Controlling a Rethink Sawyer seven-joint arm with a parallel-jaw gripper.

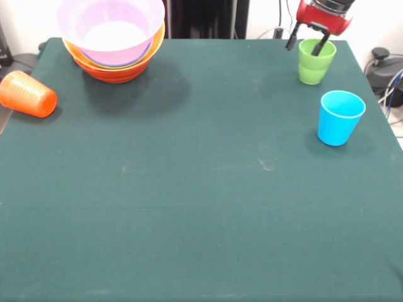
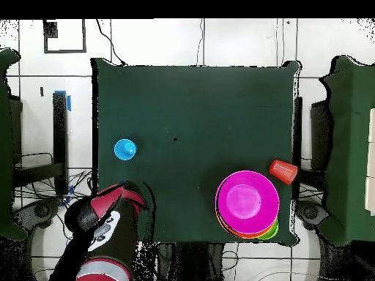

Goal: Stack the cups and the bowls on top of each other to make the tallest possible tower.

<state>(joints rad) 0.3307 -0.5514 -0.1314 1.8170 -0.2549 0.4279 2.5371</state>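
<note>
The lime green cup stands upright at the table's far right in the front view. My gripper is open over it, with one finger inside the cup and the other outside its left wall. The light blue cup stands upright just in front of it and also shows in the overhead view. The orange cup lies on its side at the left edge. The tower is nested bowls, with the large pink bowl on top. In the overhead view my arm hides the green cup.
The dark green table is bare between the tower and the cups. In the overhead view the tower stands near the table's bottom edge and the orange cup lies beside it, at the right edge. Cables lie beyond the table's sides.
</note>
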